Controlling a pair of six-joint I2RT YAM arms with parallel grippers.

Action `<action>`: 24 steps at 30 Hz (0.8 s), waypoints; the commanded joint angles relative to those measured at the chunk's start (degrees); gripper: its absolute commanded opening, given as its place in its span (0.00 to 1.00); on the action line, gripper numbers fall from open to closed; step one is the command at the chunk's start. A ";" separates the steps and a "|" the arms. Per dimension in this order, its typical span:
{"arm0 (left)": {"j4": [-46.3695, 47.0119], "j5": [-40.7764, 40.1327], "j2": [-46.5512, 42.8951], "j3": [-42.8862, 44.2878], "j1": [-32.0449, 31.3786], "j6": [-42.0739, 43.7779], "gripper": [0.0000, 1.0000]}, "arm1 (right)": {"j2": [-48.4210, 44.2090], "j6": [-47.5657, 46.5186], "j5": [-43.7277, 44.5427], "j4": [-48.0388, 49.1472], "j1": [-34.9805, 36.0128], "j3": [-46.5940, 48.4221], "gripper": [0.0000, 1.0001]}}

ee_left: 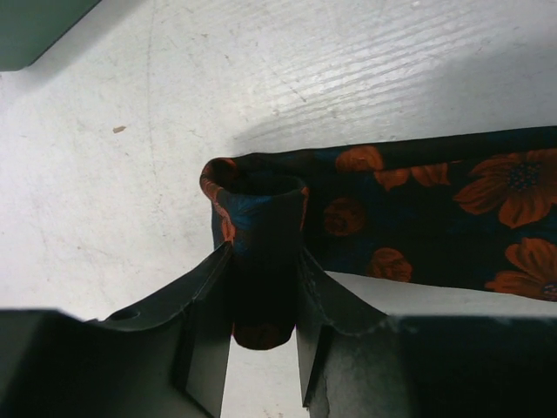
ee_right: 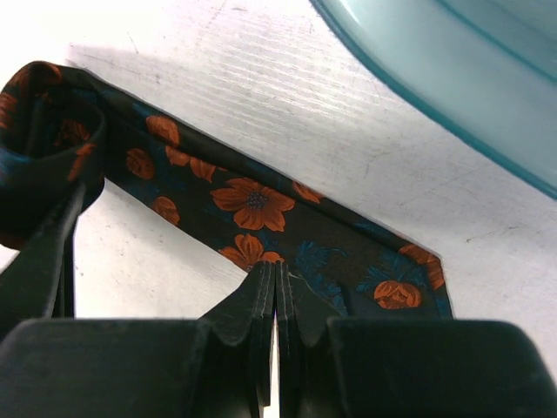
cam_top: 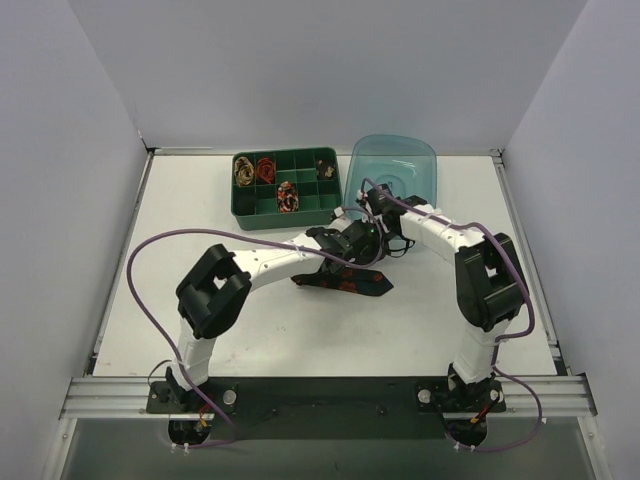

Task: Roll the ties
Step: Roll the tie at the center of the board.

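A black tie with orange-red flowers (cam_top: 345, 282) lies flat on the white table in the middle. One end of it is rolled into a small coil (ee_left: 261, 213). My left gripper (ee_left: 265, 254) is shut on that coil, a finger against each side. From there the tie (ee_left: 418, 226) runs off to the right. My right gripper (ee_right: 277, 272) is shut with nothing between its fingers, and its tips hover above the edge of the flat tie (ee_right: 257, 200) near the pointed wide end. In the right wrist view the coil (ee_right: 43, 148) sits at far left.
A green divided tray (cam_top: 300, 205) stands at the back and holds rolled ties: a gold-black one (cam_top: 244, 170), a red one (cam_top: 265, 168) and two others. A translucent blue bin (cam_top: 392, 168) sits to its right. Purple cables loop beside both arms.
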 commanded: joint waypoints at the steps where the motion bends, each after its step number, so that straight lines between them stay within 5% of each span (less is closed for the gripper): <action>1: -3.17 0.86 3.03 4.61 -2.25 -0.53 0.40 | -2.44 0.35 1.15 -2.53 -0.09 -0.68 0.00; 13: 4.46 10.88 2.86 3.48 -2.86 -3.52 0.61 | -1.65 0.26 1.76 -2.80 0.00 -1.12 0.00; 24: 20.02 26.18 -3.81 -7.06 1.08 -9.15 0.62 | -1.91 -0.18 1.59 -3.15 -0.09 -0.85 0.00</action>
